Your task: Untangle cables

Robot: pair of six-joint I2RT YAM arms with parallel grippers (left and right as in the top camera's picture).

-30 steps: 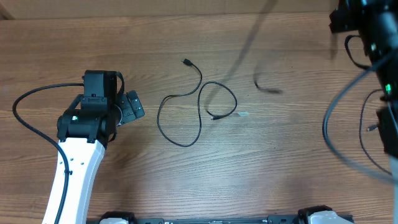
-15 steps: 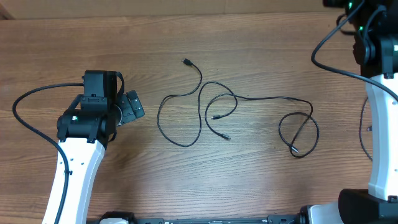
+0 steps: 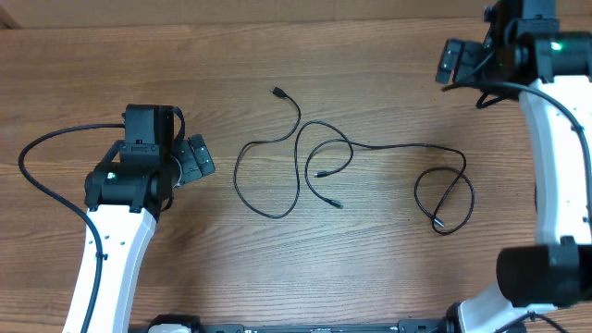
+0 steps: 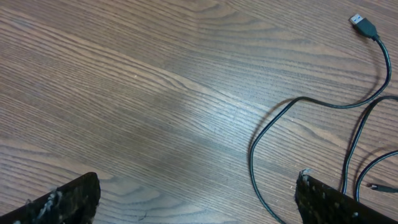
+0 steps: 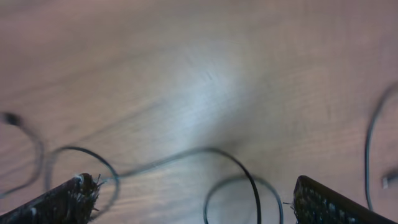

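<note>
Three thin black cables lie on the wooden table [image 3: 111, 74]. One cable [image 3: 237, 176] runs from a plug [image 3: 277, 92] at the far middle into a loop at the centre. Another cable [image 3: 407, 146] crosses it near the centre, stretches right and ends in a coil [image 3: 444, 199]. My left gripper [image 3: 196, 159] is open on the left, short of the cables, with nothing between its fingers. In the left wrist view it [image 4: 196, 202] faces a cable bend [image 4: 261, 143] and a silver USB plug [image 4: 362, 23]. My right gripper [image 3: 450, 63] hangs open at the far right above the table. Its blurred view [image 5: 193, 199] shows cable loops [image 5: 239, 168] below.
Thick black arm cords [image 3: 37, 148] curve beside the left arm. The right arm [image 3: 555, 157] stretches along the right edge, with more cord at that edge. The arm bases [image 3: 324, 326] sit along the near edge.
My right gripper has opened and let go of the cable it held up. That cable dropped and now lies stretched to the right with a coil. The right arm swung in at the top right.
</note>
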